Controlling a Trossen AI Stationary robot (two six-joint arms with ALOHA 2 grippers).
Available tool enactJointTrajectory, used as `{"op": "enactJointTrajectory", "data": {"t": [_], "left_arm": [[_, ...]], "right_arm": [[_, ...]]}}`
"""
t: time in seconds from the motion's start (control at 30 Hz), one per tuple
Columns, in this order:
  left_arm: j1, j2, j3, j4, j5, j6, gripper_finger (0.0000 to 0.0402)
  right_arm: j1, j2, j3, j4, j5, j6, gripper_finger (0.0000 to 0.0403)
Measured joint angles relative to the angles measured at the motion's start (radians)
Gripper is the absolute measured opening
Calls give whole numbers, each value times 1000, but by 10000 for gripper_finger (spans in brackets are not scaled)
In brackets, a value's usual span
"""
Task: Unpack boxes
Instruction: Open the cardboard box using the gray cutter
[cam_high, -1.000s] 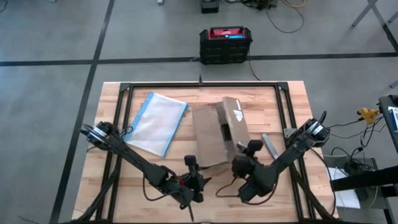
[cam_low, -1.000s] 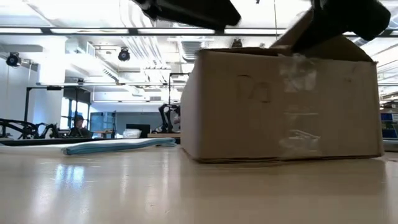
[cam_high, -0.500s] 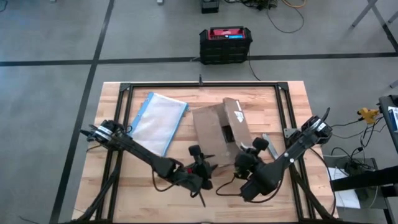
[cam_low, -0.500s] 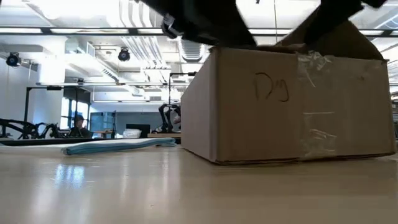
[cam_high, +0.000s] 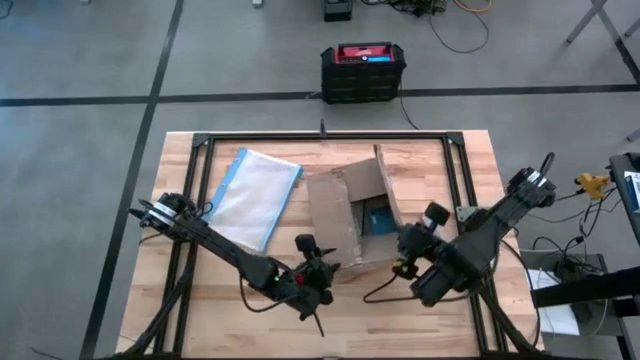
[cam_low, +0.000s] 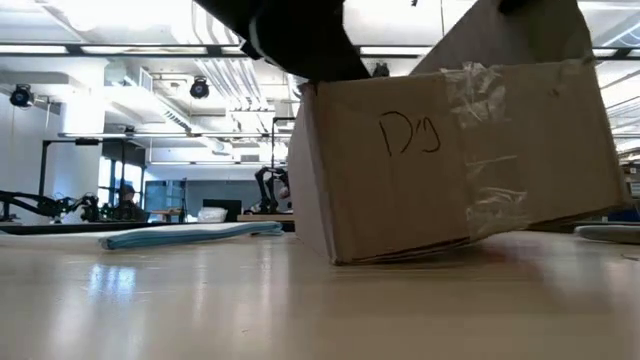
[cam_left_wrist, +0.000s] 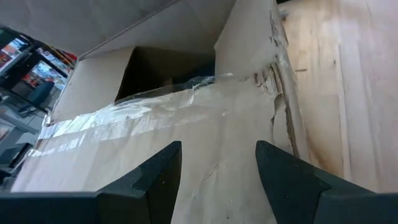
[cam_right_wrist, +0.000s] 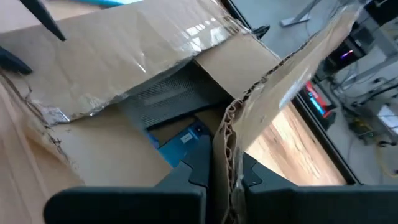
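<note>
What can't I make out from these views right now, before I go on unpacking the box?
- Box contents: the box is open, but in the high view the flaps shade everything except a blue patch; in the right wrist view only a blue item and a grey one show partly.
- Low view: the box's side blocks its interior, and both arms are cut off by the top edge.
- Left tool: its view is filled by the taped flap, so little of the inside shows.
</note>
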Motion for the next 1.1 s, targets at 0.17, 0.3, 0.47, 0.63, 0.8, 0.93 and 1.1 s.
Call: {"op": "enactJointTrajectory", "data": {"t": [0.17, 0.3, 0.47, 0.63, 0.8, 0.93, 1.1], "left_arm": [[-15, -26, -3, -60, -18, -9, 192], [-17, -44, -3, -86, -34, -10, 192], [-12, -98, -3, -79, -37, 68, 192], [37, -167, -3, -53, 37, 188, 192], [179, -243, -3, 39, 413, 254, 185], [334, -259, 2, 80, 640, 243, 167], [483, -213, 87, -27, 775, 156, 139]], "right_arm": [[0, -55, -15, -9, -13, 38, 3], [2, -42, -23, -1, -53, 87, 2], [2, -2, -25, 31, -87, 114, 2], [7, 3, -25, 113, -77, 48, 2], [6, -5, -25, 117, -28, 16, 2], [6, -6, -25, 116, 17, -10, 2], [6, -6, -25, 118, 22, -1, 2]]}}
